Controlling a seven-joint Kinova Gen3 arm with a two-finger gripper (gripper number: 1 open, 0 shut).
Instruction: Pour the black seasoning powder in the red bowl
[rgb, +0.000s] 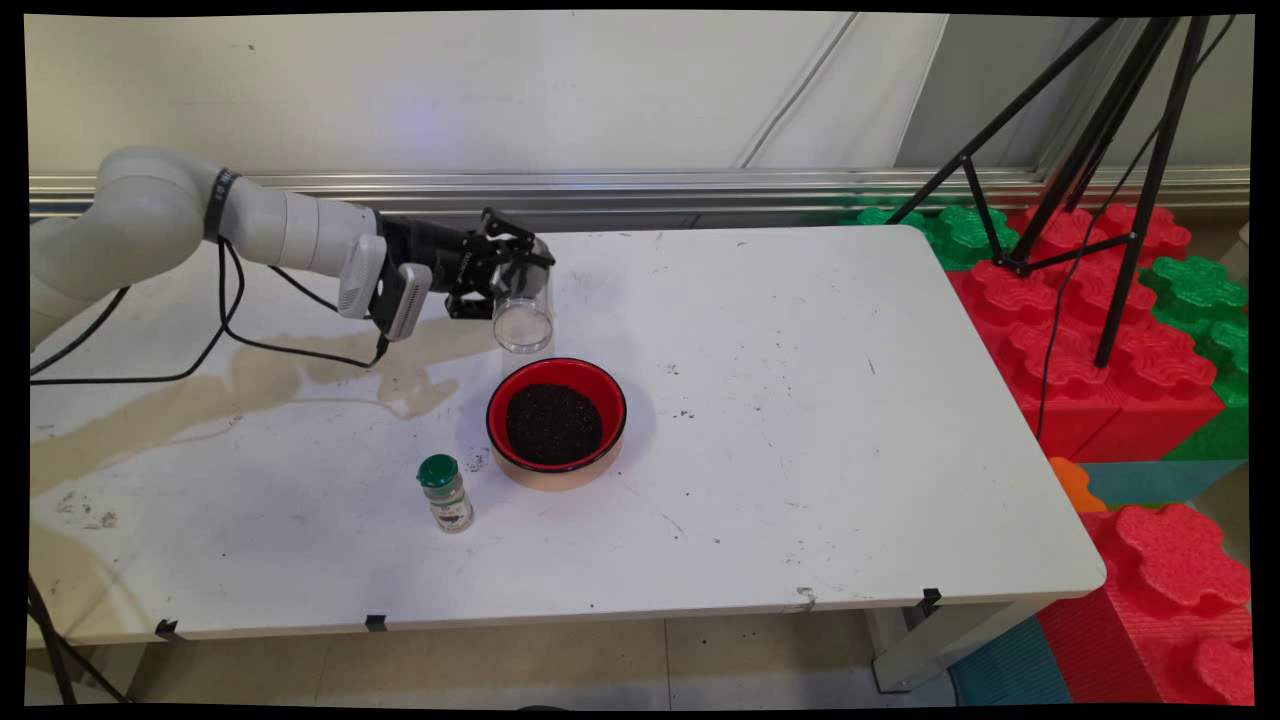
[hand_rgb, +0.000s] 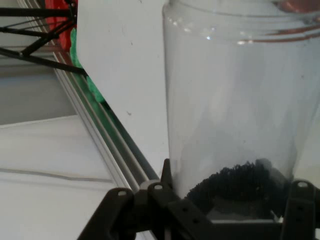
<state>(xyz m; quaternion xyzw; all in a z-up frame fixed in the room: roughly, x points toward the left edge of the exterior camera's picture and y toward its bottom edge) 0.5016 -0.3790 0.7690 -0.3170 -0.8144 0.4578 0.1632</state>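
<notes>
gripper (rgb: 510, 262) clenched on a clear jar (rgb: 523, 310), held above the table (rgb: 800, 400) just behind the red bowl (rgb: 556, 420). jar is tilted, mouth pointing down and toward the camera, its rim hanging just over the bowl's far edge without touching it. in the hand view the jar (hand_rgb: 235, 110) fills the right half of the frame between the black fingers (hand_rgb: 300, 200); a small clump of dark grains (hand_rgb: 235, 182) sits inside it at the gripped end, rest of the jar looks clear.

bowl: red inside, tan outside, black rim, holds a mound of dark grains (rgb: 553, 423). a few dark specks lie scattered on the table around it.

spice bottle (rgb: 445, 493) with green cap stands upright just left of and nearer than the bowl, apart from it.

right of the table: red and green foam blocks (rgb: 1100, 330) on the floor, black tripod (rgb: 1090, 150) standing on them.
</notes>
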